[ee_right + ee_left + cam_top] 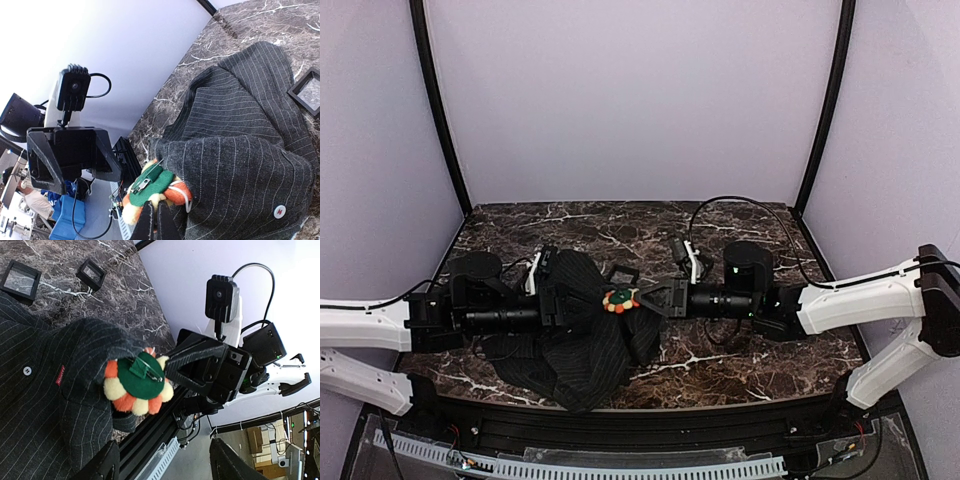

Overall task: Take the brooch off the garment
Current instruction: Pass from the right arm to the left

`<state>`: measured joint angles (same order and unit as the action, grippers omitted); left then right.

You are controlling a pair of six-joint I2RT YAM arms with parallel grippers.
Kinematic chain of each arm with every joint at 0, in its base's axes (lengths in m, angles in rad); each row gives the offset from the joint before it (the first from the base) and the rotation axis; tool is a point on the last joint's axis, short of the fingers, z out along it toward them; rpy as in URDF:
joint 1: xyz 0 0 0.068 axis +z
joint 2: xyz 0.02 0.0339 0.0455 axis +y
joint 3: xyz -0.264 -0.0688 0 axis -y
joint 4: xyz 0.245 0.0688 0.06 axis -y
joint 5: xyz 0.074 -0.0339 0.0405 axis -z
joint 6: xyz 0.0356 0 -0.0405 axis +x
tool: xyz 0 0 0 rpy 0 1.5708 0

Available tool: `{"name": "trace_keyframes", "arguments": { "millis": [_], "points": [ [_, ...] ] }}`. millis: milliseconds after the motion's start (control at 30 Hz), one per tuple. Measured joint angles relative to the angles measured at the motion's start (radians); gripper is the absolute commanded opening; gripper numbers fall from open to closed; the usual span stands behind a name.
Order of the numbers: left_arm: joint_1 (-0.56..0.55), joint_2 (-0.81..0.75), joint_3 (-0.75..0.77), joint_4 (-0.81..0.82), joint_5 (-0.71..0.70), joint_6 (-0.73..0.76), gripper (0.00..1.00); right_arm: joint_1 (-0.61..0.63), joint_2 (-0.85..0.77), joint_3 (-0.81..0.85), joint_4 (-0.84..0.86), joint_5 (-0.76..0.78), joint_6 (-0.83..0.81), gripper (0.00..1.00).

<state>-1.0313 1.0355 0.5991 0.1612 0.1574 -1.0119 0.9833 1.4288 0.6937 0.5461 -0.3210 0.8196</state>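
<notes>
Right gripper [153, 215] first: pressed fully together on the lower rim of the brooch [156, 186], a shallow pinch on soft petals and nothing firmer. Brooch lifted clear of the table, green back turned outward, sitting at the very tip of a raised fold of the garment [240, 170], on the side toward the right arm. Across that back, pin clasp [148, 368], seemingly threaded through the cloth; impossible to tell whether fastened or undone. Just past the fold tip, left gripper [165, 455] facing it with fingers spread and nothing between them, garment cloth close beside one finger but apparently not caught. Farther again, beyond the garment, small black box [307, 90] flat on the marble table [740, 360]. Probable trouble from here: pulling with no second hold on the garment, hence dragging the whole fold along rather than freeing the pin. Equally, petals slipping or tearing out of so thin a pinch against a closed clasp. Lastly, snagging the pinstriped weave on the pin point, or losing the freed brooch down among the folds.
</notes>
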Motion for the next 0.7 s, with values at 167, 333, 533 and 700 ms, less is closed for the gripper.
{"name": "trace_keyframes", "arguments": {
  "millis": [167,333,533,700],
  "points": [
    [0.000,0.018,0.001,0.008,0.042,-0.041,0.52,0.002,0.000,0.000,0.005,0.030,0.017,0.00],
    [0.000,0.065,0.001,0.042,0.071,-0.075,0.46,0.014,0.000,0.000,0.025,0.039,0.029,0.00],
    [0.003,0.120,0.001,0.096,0.075,-0.109,0.45,0.024,0.000,0.000,0.038,0.038,0.030,0.00],
    [0.018,0.120,-0.001,0.154,0.066,-0.129,0.48,0.025,0.000,0.000,0.038,0.037,0.029,0.00]
  ]
}}
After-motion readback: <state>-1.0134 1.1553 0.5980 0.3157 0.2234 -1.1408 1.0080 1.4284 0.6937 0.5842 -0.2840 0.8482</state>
